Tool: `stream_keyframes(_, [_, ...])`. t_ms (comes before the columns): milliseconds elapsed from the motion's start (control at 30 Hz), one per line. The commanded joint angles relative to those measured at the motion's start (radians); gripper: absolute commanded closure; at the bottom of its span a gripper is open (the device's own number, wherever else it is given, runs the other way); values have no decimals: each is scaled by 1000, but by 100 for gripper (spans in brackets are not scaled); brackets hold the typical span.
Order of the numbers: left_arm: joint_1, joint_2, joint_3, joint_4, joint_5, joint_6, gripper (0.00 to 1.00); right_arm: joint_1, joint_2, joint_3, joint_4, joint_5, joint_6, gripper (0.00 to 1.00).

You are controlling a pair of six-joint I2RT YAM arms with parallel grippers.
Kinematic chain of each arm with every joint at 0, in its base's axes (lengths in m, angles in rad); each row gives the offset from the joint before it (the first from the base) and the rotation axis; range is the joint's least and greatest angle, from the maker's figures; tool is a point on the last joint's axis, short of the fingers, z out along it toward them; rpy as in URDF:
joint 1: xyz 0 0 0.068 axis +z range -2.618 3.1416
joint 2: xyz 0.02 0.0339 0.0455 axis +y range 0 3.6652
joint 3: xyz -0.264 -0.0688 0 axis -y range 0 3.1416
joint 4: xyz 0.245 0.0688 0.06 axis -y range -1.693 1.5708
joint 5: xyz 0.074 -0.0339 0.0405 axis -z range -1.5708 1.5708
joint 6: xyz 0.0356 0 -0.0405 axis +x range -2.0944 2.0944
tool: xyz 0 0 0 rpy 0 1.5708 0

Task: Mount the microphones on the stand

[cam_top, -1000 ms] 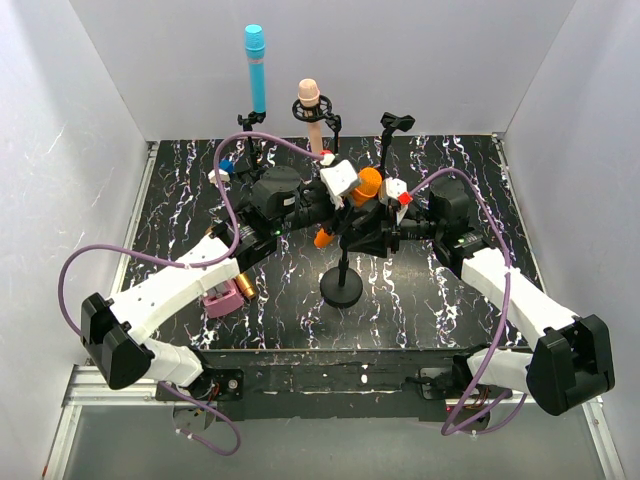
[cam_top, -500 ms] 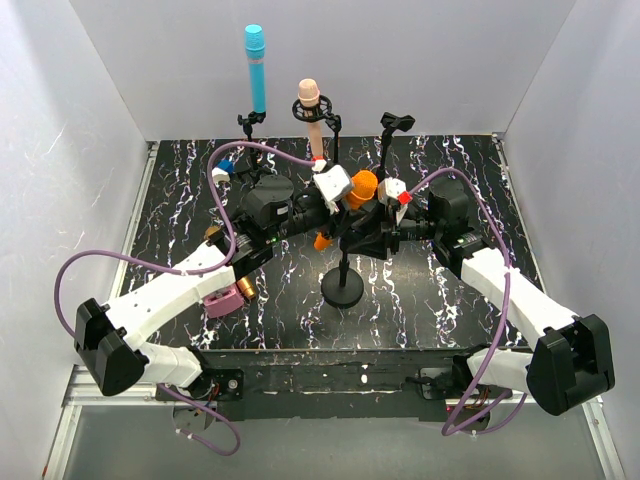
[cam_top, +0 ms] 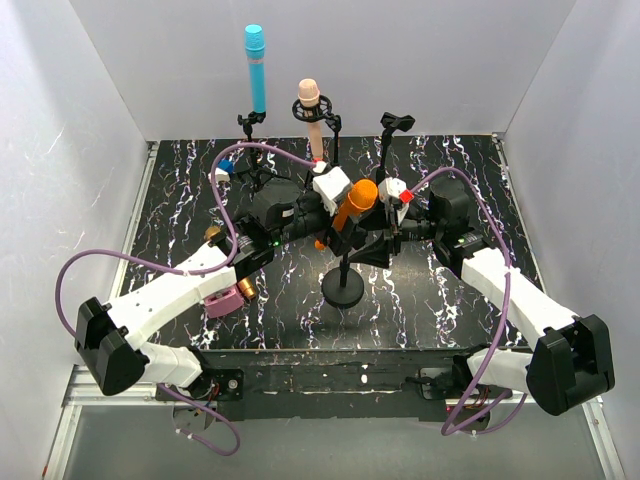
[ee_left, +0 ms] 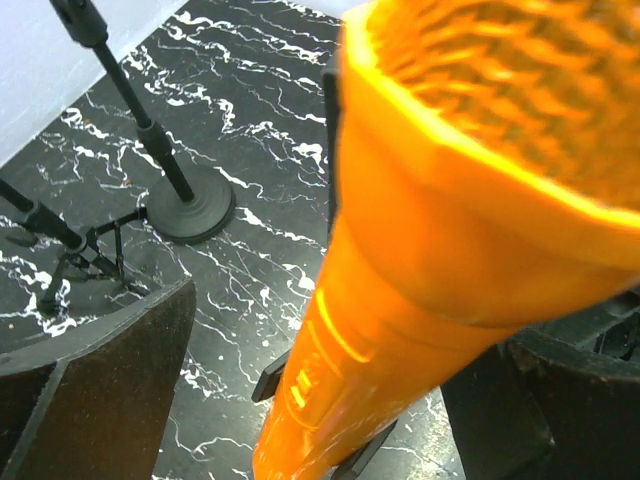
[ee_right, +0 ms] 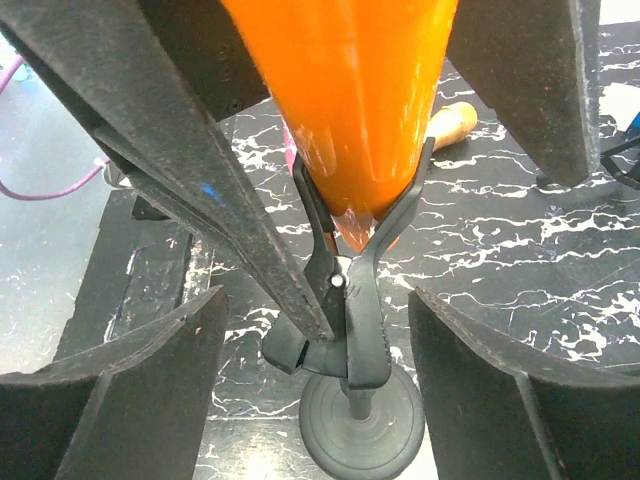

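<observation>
I read this as the end of the third placement: the orange microphone [cam_top: 352, 205] sits tilted in the clip [ee_right: 345, 270] of the centre stand [cam_top: 342, 287], its narrow tail wedged between the clip's prongs. My left gripper [ee_left: 320, 400] has its fingers spread wide on either side of the barrel. One is plainly clear of it, but I cannot tell about the other. My right gripper [ee_right: 320, 385] is also wide, both fingers apart from the mic and the clip. The cyan microphone [cam_top: 256, 65] and the pale pink microphone [cam_top: 310, 110] stand upright in holders at the back. The golden-brown microphone [cam_top: 244, 289] lies on the table under my left forearm. Next I would draw both arms straight back without brushing the orange one, then fetch the golden-brown mic for the empty stand [cam_top: 392, 125] at back right.
</observation>
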Motion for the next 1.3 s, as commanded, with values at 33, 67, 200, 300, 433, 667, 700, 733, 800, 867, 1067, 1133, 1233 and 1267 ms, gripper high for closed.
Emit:
stream_keyframes(33, [-1, -40, 16, -20, -54, -42, 2, -15, -27, 23, 25, -58, 10, 18])
stream_keyframes(67, [-2, -43, 20, -24, -59, -45, 2, -16, -29, 23, 22, -60, 9, 18])
stream_keyframes(200, [-1, -59, 46, -46, -67, -62, 2, -26, -30, 29, -2, -72, -3, 16])
stream_keyframes(300, [-1, -83, 49, -47, -73, -77, 2, -33, -36, 34, -22, -75, -14, 16])
stream_keyframes(433, [-1, -120, 51, -63, -88, -108, 2, -42, -52, 37, -60, -75, -45, 15])
stream_keyframes(667, [-1, -209, 25, -59, -102, -155, 2, -50, -64, 6, -87, -72, -74, 14])
stream_keyframes(700, [-1, -229, 17, -67, -111, -165, 2, -52, -64, 0, -84, -66, -77, 14])
stream_keyframes(733, [-1, -246, 7, -75, -123, -172, 2, -52, -66, -10, -76, -58, -83, 13])
stream_keyframes(800, [-1, -295, -27, -86, -143, -189, 2, -55, -70, -30, -51, -44, -83, 12])
stream_keyframes(867, [-1, -356, -70, -92, -178, -211, 2, -56, -69, -58, -18, -28, -86, 10])
stream_keyframes(1067, [-1, -528, -199, -170, -274, -286, 2, -56, -36, -132, 94, -26, -69, 10])
stream_keyframes(1133, [-1, -585, -231, -193, -298, -316, 2, -55, -15, -153, 148, -49, -63, 9])
stream_keyframes(1233, [-1, -666, -282, -221, -337, -361, 2, -53, 32, -169, 252, -80, -10, 11])
stream_keyframes(1267, [-1, -694, -299, -225, -349, -378, 2, -53, 54, -169, 302, -78, 19, 11])
